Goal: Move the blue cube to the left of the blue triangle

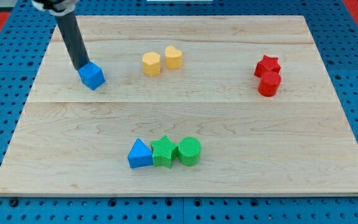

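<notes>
The blue cube (92, 76) lies on the wooden board at the view's upper left. My tip (81, 67) touches its upper left side; the dark rod rises from there toward the view's top left. The blue triangle (139, 154) lies near the view's bottom centre, far below and to the right of the cube. It is the left end of a row, touching a green star (164, 151).
A green cylinder (189, 151) ends the bottom row on the right. A yellow hexagon (151, 63) and a yellow heart (173, 57) lie at top centre. A red star (267, 65) and a red cylinder (270, 84) lie at the right. The board's left edge (23, 112) is near the cube.
</notes>
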